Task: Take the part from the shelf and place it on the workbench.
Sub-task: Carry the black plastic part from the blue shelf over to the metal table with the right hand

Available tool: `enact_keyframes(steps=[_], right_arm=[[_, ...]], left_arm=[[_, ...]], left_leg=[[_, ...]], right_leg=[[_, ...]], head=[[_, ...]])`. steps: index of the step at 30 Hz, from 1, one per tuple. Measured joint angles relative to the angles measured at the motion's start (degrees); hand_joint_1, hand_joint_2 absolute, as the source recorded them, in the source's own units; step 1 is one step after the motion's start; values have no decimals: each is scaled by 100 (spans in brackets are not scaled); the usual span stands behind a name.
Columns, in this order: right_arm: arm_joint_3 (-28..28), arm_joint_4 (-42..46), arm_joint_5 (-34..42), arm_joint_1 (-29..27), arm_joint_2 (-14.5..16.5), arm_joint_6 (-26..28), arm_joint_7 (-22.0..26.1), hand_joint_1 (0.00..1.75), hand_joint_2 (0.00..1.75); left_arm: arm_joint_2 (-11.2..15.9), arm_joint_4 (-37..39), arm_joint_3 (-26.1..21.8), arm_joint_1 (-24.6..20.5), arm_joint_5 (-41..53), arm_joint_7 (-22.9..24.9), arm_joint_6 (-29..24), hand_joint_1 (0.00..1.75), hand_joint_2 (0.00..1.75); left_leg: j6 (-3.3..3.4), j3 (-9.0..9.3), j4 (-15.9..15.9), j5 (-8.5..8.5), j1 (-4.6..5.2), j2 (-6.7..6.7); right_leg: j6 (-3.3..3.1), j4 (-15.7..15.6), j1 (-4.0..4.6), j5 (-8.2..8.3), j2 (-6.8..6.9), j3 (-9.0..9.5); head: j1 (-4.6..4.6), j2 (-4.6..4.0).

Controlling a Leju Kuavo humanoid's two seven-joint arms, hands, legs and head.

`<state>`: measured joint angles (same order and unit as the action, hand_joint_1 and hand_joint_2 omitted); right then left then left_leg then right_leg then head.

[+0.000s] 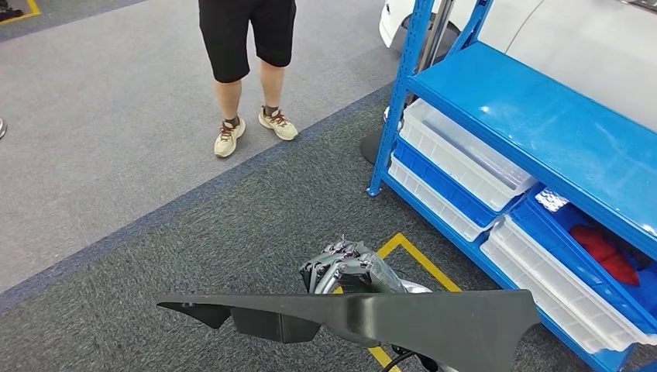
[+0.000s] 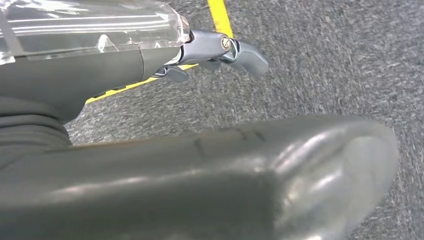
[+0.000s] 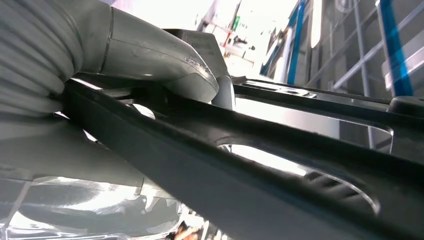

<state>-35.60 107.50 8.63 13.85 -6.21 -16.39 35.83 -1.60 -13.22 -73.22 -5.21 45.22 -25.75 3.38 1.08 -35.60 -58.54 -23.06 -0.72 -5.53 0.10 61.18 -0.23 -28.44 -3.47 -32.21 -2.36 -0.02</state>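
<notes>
Plainly, the right hand (image 1: pixel 345 267) grips the long black part (image 1: pixel 403 318) (thumb (image 3: pixel 165 67) pressed on top), beside the blue shelf (image 1: pixel 542 124).

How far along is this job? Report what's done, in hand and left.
Done: the black part is off the blue shelf, which stands to the robot's right. In hand: the right hand grips the part and holds it level above the grey carpet; the left hand holds nothing. Left: setting the part on the workbench.
</notes>
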Motion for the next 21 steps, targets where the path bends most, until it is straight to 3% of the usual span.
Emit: enact_keyframes(steps=[2,4,6,8,10,11,12,14,16,19,21], right_arm=[[27,36,8,-47,-68,3,-16,175,175],[69,95,-8,-105,-105,32,-74,175,175],[95,167,-29,-143,-110,78,-130,175,175],[114,216,-34,-185,-114,104,-164,175,175],[128,238,-45,-224,-118,120,-240,175,175],[129,242,-51,-236,-119,133,-285,175,175],[132,245,-55,-242,-121,149,-318,175,175],[148,249,-53,-243,-124,180,-343,175,175],[172,260,-51,-238,-128,197,-350,175,175],[201,281,-48,-232,-136,199,-356,175,175],[216,291,-48,-228,-139,199,-357,175,175]], left_arm=[[-48,16,18,2,5,51,-8,0,0],[-71,24,20,39,14,97,-16,0,0],[-97,29,20,66,23,124,-17,0,0],[-111,32,21,48,26,137,-16,0,0],[-113,33,23,33,33,168,-15,0,0],[-114,33,24,36,37,192,-15,0,0],[-114,33,24,43,43,217,-15,0,0],[-119,33,25,43,52,247,-15,0,0],[-128,35,27,31,57,256,-14,0,0],[-133,37,28,47,59,263,-14,0,0],[-133,37,28,57,60,264,-15,0,0]], left_leg=[[-56,-46,6,39,-22,-123],[-124,-77,37,79,-36,-218],[-164,-164,-124,-43,-10,-16],[-200,-433,-730,-410,0,331],[-249,-718,-1397,-708,-31,469],[-271,-745,-1504,-720,-49,496],[-292,-650,-1382,-632,-68,526],[-315,-205,-654,-347,-87,695],[-247,94,-123,-205,-73,825],[-82,78,-99,-214,-43,709],[-16,66,-91,-198,-48,610]], right_leg=[[-53,-323,12,68,-137,130],[-63,-407,-2,112,-20,154],[-83,-548,-32,188,135,217],[-98,-616,-30,220,323,254],[-94,-595,-21,207,513,238],[-83,-581,-22,196,596,229],[-65,-562,-28,182,674,224],[-3,-499,-40,127,815,222],[77,-410,-20,59,922,215],[172,-376,-19,15,1012,226],[221,-230,-58,-127,807,180]], head=[[0,0],[0,0],[0,0],[-1,0],[-1,0],[-1,0],[-1,0],[-2,0],[-1,0],[-1,0],[1,0]])
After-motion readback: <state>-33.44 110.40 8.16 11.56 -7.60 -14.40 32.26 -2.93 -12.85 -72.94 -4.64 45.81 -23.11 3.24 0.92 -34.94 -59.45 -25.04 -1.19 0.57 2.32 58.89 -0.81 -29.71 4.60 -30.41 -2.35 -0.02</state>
